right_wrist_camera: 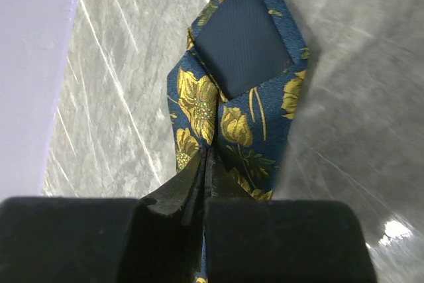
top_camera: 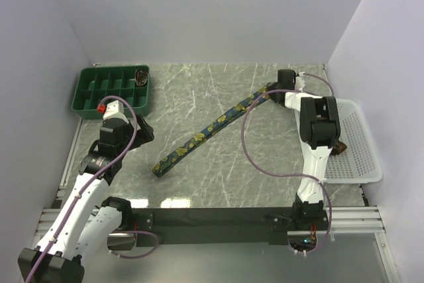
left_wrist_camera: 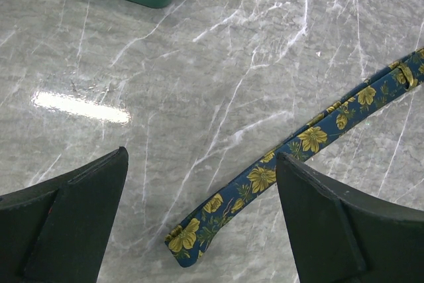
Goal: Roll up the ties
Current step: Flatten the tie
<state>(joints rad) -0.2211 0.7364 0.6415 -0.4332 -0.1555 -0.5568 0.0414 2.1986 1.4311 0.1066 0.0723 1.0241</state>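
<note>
Navy tie (top_camera: 199,138) flat, unrolled; right gripper (right_wrist_camera: 204,164) pinches wide end, two o'clock; left gripper (left_wrist_camera: 202,157) agape, empty; rolling seemingly unstarted.

The top camera sits high up behind the arms and looks down on the whole table (top_camera: 218,183). The left wrist camera looks down at the table from near, past the left gripper (left_wrist_camera: 202,157). The right wrist camera is very close to the blue tie (right_wrist_camera: 232,97). All three see that tie.
</note>
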